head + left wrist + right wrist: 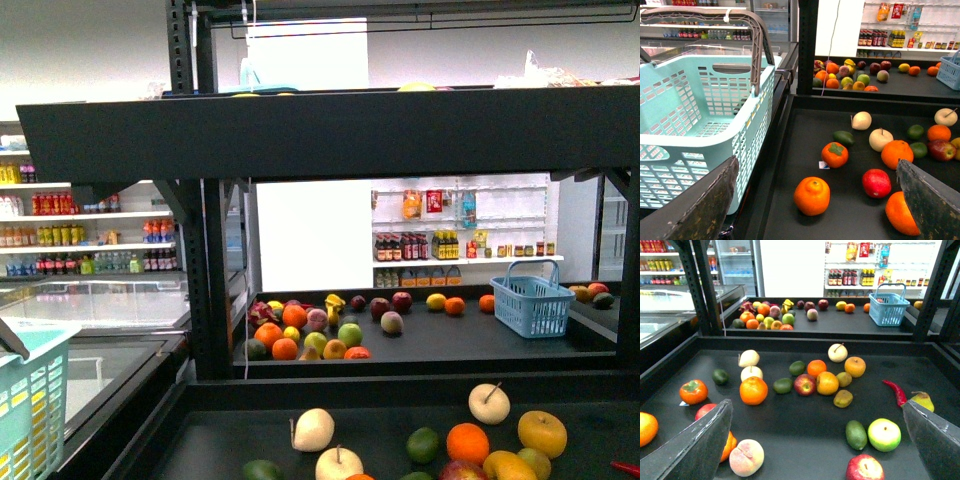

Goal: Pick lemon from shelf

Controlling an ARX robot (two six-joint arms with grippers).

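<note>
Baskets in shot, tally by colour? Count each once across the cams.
Mint-green basket: 1
Blue basket: 1
Total: 2

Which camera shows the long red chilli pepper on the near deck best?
Right wrist view: the long red chilli pepper lies whole beside a yellow-green pear. Front view catches only its red tip at the picture's edge; left wrist view misses it.
</note>
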